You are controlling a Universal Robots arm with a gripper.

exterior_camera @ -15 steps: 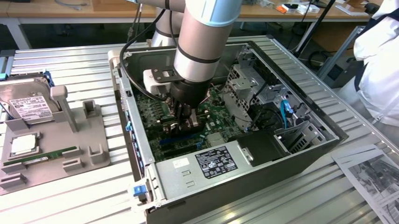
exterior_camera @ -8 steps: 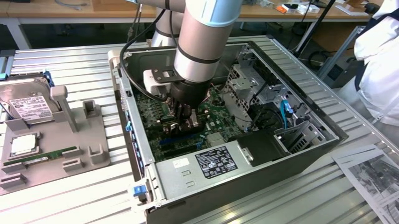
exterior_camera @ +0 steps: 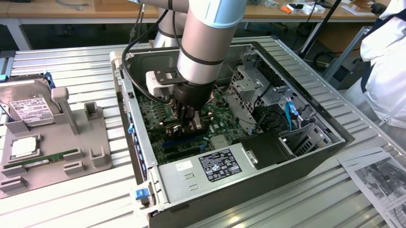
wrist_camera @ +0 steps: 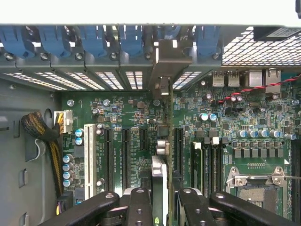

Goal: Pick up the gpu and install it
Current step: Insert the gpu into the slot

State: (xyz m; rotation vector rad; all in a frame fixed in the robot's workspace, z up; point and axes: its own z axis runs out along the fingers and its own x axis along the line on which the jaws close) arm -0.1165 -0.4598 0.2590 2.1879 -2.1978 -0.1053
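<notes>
Holding the gpu (wrist_camera: 160, 183) edge-on between our fingers (wrist_camera: 138, 207), we are hovering over the motherboard (wrist_camera: 127, 141) inside the computer case (exterior_camera: 266, 166).

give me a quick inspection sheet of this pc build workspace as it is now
surface: slatted metal table.
job's things: gpu held edge-on over the motherboard slots, inside the open pc case.
clutter: grey fixture tray with hard drive and memory stick; printed sheet.
grippers: gripper shut on gpu.
cables: blue cable; braided bundle.
surroundings: person's white sleeve.
</notes>
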